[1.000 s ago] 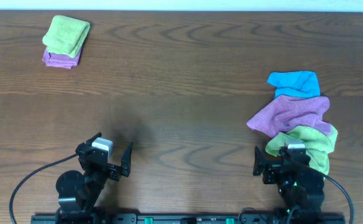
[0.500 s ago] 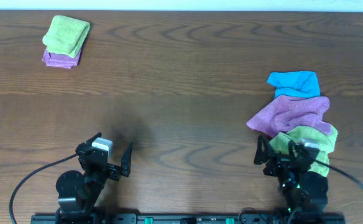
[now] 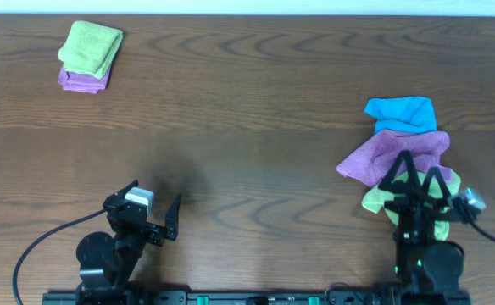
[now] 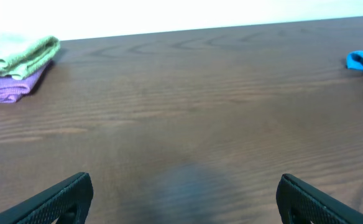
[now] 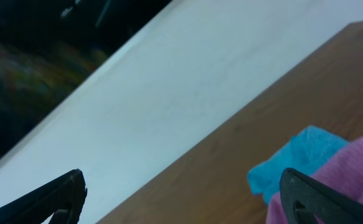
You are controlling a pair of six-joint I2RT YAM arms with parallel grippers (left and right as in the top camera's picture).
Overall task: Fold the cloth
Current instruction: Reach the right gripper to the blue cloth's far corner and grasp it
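Sky-blue cloth bunched touching purple cloth, bare table leftward; left tool and right tool both apart.

Looks like a robotics lab. A dark wood-grain table carries a black mounting rail (a black robot arm at each end).

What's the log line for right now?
stage: fold not started | blue cloth: crumpled, partly under purple cloth | right gripper: open, empty, over purple cloth | left gripper: open, empty, away from cloths
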